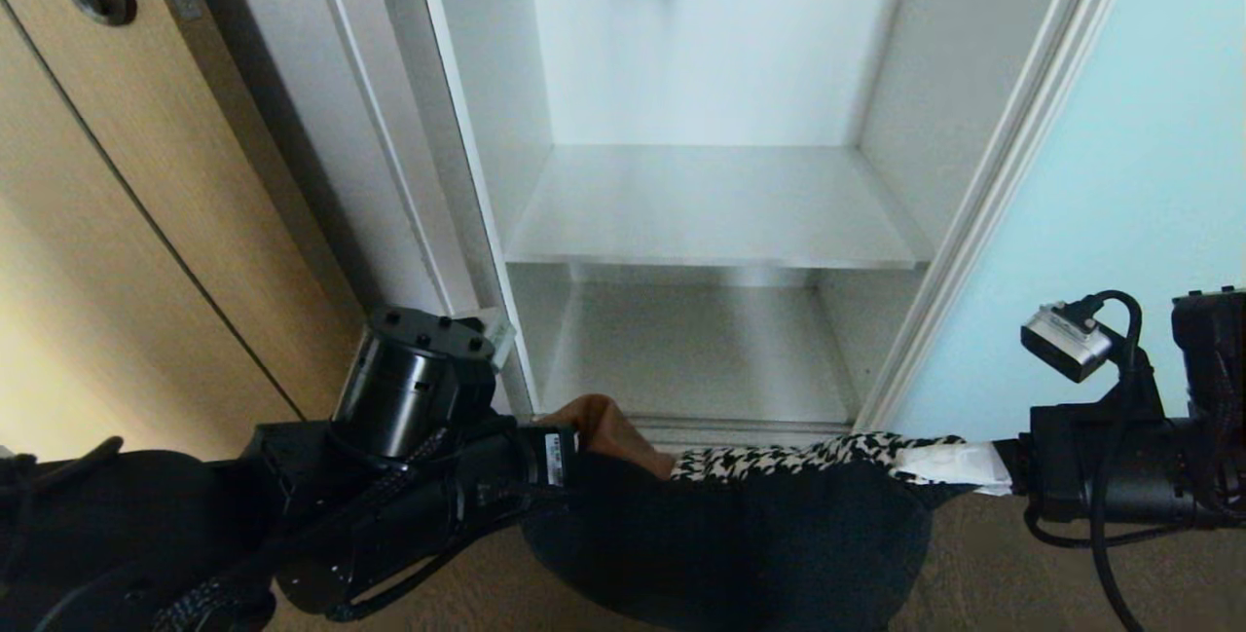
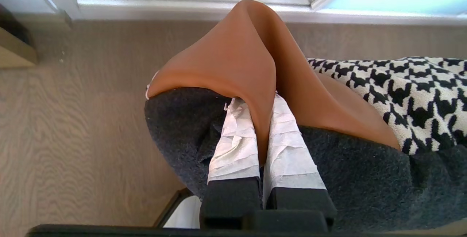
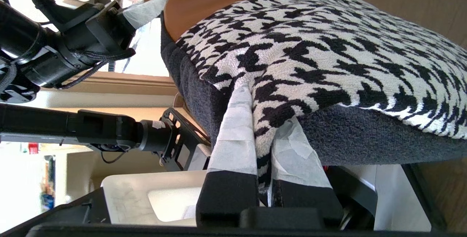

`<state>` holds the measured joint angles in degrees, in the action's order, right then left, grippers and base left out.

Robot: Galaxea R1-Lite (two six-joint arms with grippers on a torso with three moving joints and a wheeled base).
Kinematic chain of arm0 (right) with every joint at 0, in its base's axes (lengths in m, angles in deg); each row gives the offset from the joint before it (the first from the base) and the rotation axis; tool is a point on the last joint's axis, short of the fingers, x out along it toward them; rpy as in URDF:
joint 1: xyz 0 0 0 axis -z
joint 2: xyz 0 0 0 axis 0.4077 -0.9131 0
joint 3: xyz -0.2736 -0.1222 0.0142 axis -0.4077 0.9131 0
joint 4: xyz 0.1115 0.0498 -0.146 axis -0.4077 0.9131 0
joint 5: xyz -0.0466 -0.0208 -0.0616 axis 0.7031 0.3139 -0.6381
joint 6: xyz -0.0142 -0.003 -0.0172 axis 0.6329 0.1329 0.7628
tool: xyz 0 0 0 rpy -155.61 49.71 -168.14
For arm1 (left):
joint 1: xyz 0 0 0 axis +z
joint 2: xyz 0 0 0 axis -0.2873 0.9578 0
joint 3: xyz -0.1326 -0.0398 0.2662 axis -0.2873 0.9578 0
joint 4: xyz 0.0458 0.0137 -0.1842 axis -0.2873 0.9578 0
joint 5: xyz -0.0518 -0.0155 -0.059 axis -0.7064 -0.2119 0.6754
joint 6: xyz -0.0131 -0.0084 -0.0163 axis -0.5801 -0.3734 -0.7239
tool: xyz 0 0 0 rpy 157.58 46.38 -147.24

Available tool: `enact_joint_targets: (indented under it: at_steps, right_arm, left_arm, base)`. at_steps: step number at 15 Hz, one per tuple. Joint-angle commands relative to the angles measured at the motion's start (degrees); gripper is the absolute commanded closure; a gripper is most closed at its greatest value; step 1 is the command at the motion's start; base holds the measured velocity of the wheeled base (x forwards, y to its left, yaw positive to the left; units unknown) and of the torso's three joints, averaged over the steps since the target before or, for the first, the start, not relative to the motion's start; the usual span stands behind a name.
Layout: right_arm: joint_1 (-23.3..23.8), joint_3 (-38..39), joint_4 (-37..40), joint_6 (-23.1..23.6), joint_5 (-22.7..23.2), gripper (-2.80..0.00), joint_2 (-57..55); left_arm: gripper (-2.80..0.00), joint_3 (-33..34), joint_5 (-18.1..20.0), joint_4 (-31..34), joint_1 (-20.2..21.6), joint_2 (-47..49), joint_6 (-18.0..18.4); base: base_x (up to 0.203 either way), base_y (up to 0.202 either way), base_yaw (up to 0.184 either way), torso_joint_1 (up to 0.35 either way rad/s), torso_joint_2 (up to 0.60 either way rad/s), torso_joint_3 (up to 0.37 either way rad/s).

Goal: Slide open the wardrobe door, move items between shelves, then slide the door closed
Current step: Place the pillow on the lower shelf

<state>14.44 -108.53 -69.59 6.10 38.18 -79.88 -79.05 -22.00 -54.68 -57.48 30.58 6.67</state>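
One cushion (image 1: 740, 515), black back, tan leather at 9 o'clock end, houndstooth toward 3. Held at 6 o'clock below two white shelves (image 1: 715, 208). Left gripper (image 2: 259, 134) pinches tan corner; right gripper (image 3: 261, 142) pinches houndstooth edge. One sliding wardrobe door (image 1: 1129, 184) at 3 o'clock.

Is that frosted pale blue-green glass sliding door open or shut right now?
Open. The frosted glass sliding door stands off to the right, and the white wardrobe's shelves show bare behind the held cushion.

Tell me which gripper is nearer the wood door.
Left. The left gripper pinches the cushion's tan corner beside the wood door; the right gripper holds the houndstooth end by the glass door.
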Motion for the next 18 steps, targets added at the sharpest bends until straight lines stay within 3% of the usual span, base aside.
enact_joint_targets:
  at_steps: [1, 18]
  right_arm:
    - [-0.14, 0.51, -0.4, -0.1, 0.29, 0.0, 0.48]
    - [-0.58, 1.32, -0.84, -0.04, 0.37, 0.0, 0.43]
  left_arm:
    - [0.0, 0.11, -0.17, -0.06, -0.26, 0.12, -0.07]
    - [0.0, -0.02, -0.03, -0.11, -1.85, 1.82, 0.02]
  base:
    - [0.0, 0.0, 0.0, -0.002, 0.0, -0.202]
    - [0.0, 0.0, 0.0, 0.004, 0.0, -0.198]
